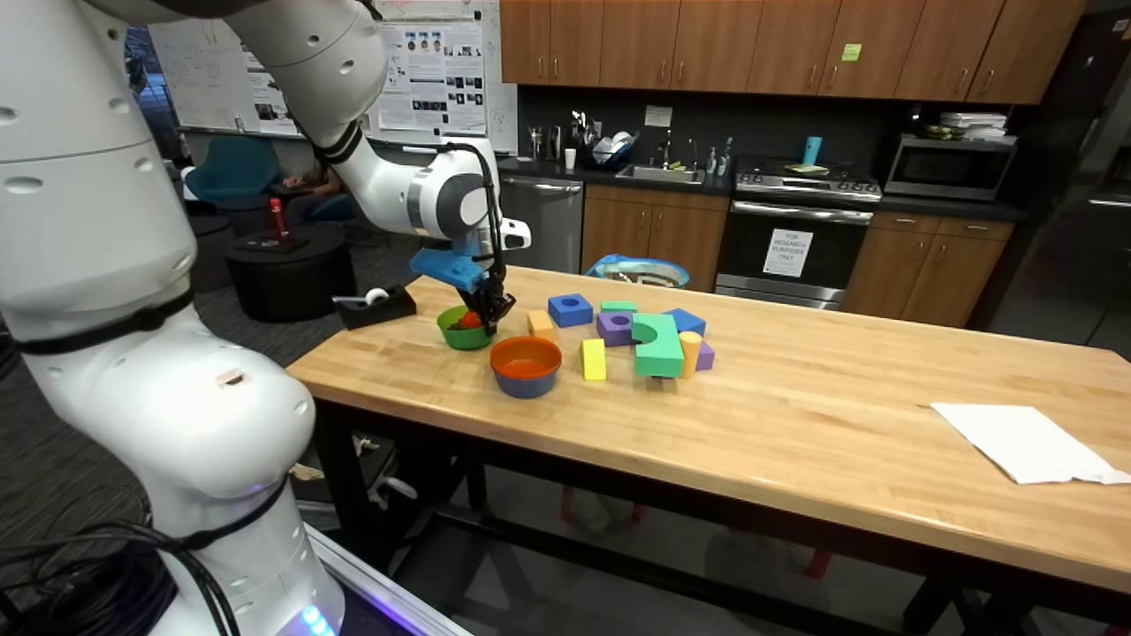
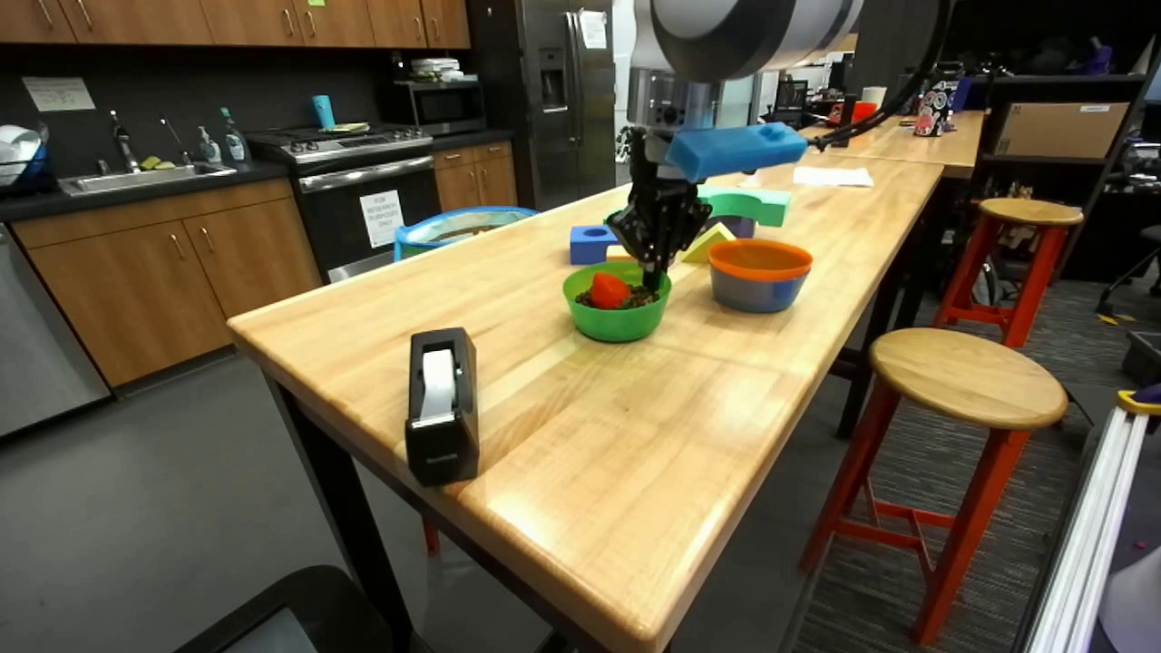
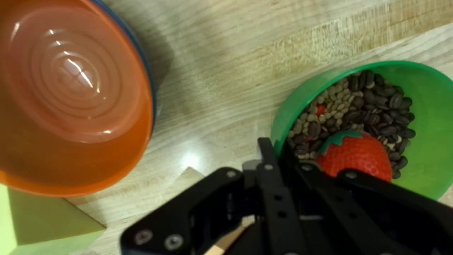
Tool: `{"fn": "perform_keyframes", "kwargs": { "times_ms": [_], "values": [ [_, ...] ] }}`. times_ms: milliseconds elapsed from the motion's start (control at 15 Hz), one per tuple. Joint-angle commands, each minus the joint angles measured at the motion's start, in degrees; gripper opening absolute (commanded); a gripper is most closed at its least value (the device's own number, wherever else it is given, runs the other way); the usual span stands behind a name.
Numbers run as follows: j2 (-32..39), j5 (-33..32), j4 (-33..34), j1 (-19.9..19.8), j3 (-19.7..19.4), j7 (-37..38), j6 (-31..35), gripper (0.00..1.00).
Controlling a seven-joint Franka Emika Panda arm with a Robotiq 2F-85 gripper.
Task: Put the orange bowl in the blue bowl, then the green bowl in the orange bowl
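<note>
The orange bowl sits nested inside the blue bowl, both upright on the table; in the wrist view only a sliver of the blue rim shows around the orange wall. Beside them stands the green bowl, which holds dark and pale beans and a red strawberry. My gripper is shut on the green bowl's near rim, one finger outside the wall and one inside. In both exterior views the bowl appears level and resting on the table. The inner fingertip is partly hidden in shadow.
Several blocks stand past the bowls: a yellow one close to the nested pair, a blue one, an orange one and a tall green arch. A black tape dispenser sits at the table's end. White paper lies farther along.
</note>
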Motion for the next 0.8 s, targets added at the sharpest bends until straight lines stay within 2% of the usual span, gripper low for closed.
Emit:
{"fn": "perform_keyframes", "kwargs": {
  "times_ms": [0,333,733],
  "values": [
    [0.2,-0.5,0.9,-0.2,-0.6,0.5,-1.2,0.01],
    [-1.3,2.5,2.1,-0.6,-2.0,-2.6,-3.1,0.01],
    [-3.0,9.2,3.2,-1.5,-4.3,-8.3,-4.7,0.01]
  ]
}}
